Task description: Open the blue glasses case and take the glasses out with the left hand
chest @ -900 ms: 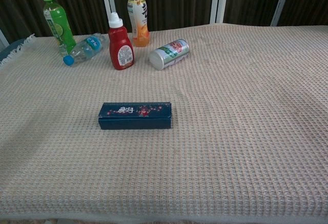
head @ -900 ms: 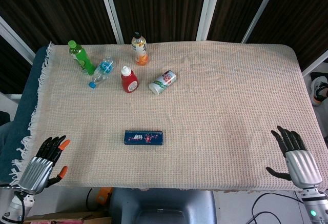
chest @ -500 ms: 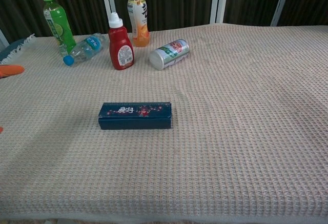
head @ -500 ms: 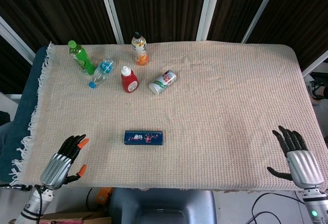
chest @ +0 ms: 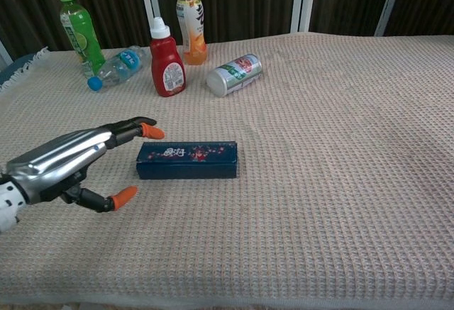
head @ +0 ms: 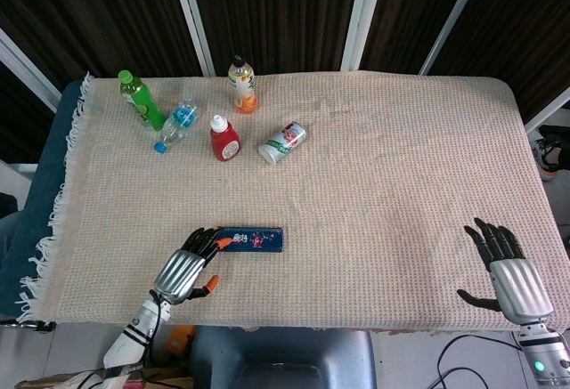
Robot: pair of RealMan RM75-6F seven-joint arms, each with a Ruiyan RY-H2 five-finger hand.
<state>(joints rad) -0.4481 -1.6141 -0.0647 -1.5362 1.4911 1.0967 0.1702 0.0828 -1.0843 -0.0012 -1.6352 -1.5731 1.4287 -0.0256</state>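
The blue glasses case (head: 253,239) (chest: 188,159) lies closed on the woven tablecloth, long side left to right, near the front middle. My left hand (head: 188,270) (chest: 67,162) hovers just left of the case, fingers spread and holding nothing; its fingertips (chest: 147,131) reach the case's left end, and I cannot tell whether they touch it. My right hand (head: 506,268) stays open near the front right edge, far from the case; the chest view does not show it.
At the back left stand a green bottle (head: 141,100), an orange juice bottle (head: 241,85) and a red ketchup bottle (head: 224,137). A clear water bottle (head: 177,124) and a can (head: 282,142) lie on their sides there.
My left hand has moved from the front left corner rightward to the case's left end. The right hand has barely shifted. The case has not moved.
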